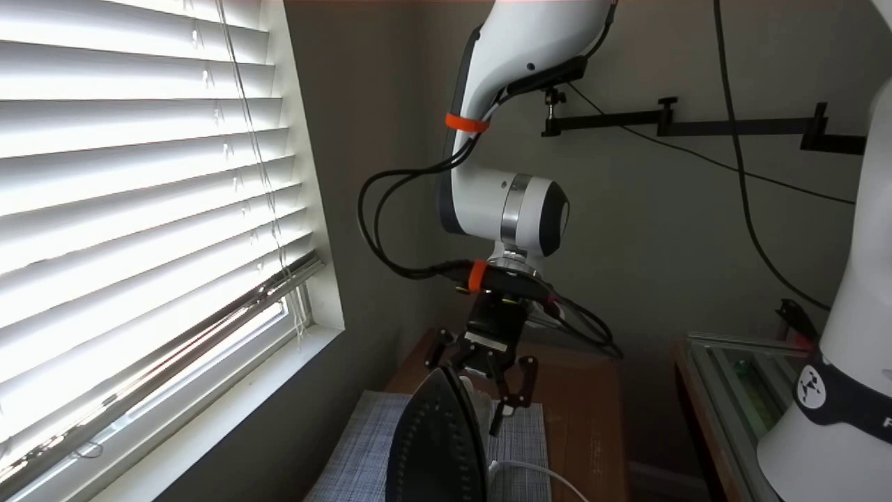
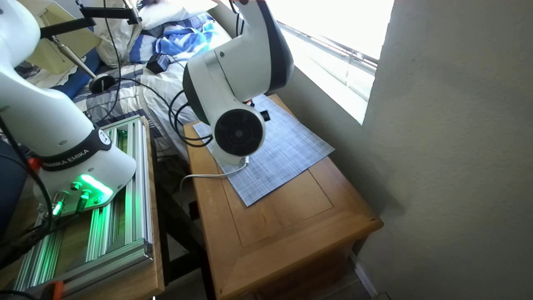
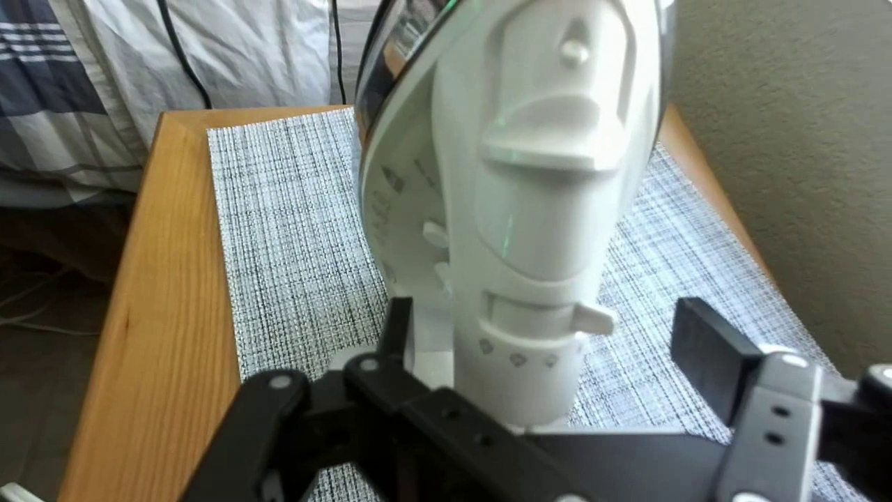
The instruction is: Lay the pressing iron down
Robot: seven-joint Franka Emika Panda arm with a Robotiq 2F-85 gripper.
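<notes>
The pressing iron [image 1: 435,446] stands upright on its heel, point up, its dark soleplate turned toward an exterior view. Its pale handle side [image 3: 543,209] fills the middle of the wrist view. My gripper [image 3: 556,341] is open around the lower handle. The left finger [image 3: 398,328] is close beside the handle, while a wide gap separates the right finger [image 3: 711,355] from it. Neither finger visibly grips it. A thin white cord [image 1: 533,465] trails from the iron's base. In an exterior view the arm hides the iron, and only its cord [image 2: 208,176] shows.
A pale checked pad [image 2: 287,154] lies under the iron on a wooden table [image 2: 279,233]. Window blinds [image 1: 139,174] and a wall [image 3: 787,139] flank the table's side. The robot's metal base frame [image 2: 133,200] and a bed [image 2: 141,91] are nearby.
</notes>
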